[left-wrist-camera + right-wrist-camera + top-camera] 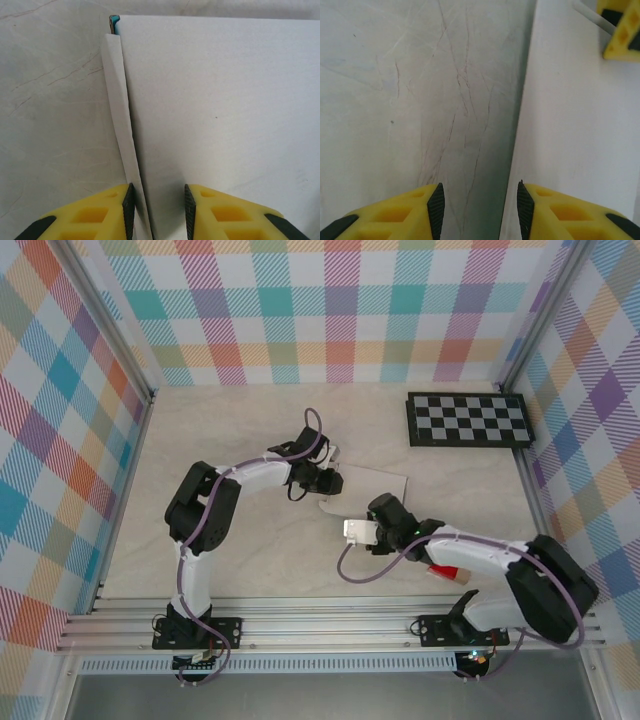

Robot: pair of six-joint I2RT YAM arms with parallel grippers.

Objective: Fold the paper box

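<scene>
The paper box lies flat, white face up.

Open tabletop far left and near left gives free passage; checkerboard blocks far right; paper box occupies centre; red block obstructs near right.

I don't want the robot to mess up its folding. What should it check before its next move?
1. Left pincer straddles the paper box's raised flap: ok.
2. Left pincer really pinching that flap: cannot tell.
3. Right pincer open: ok.
4. Right pincer lined up on the paper box: not ok, mostly bare table between its jaws.
5. Red block away from the paper box: ok.
</scene>
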